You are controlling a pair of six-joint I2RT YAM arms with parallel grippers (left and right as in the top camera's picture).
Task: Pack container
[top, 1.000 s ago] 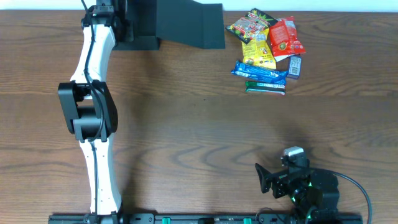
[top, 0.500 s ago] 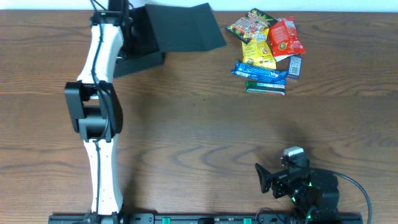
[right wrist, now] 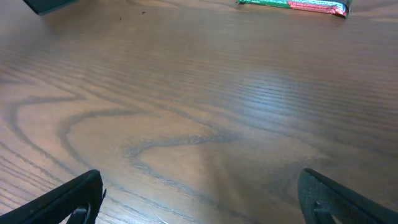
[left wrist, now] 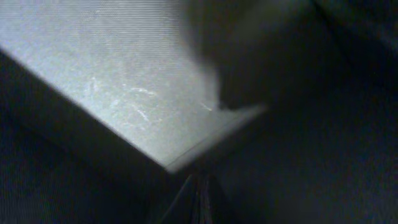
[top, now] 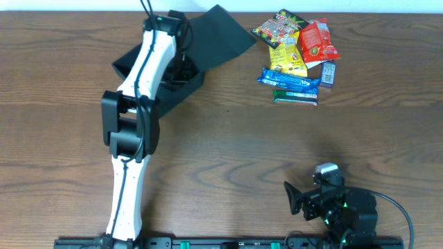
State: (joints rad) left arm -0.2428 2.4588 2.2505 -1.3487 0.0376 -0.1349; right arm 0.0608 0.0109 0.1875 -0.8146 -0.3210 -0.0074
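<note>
My overhead feed is bright and sharp; left wrist is dim, blurred, the container (left wrist: 112,74) lit toward eleven o'clock.

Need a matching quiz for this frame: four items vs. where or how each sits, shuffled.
Items:
1. container
2. red packet
3. blue packet
4. right gripper

Places/states:
A. open, bottom right of the overhead view
B. top right of the snack pile
C. flap lid open, left arm lying across it
D. crosswise just below the yellow packet

Pairs: 1-C, 2-B, 3-D, 4-A
</note>
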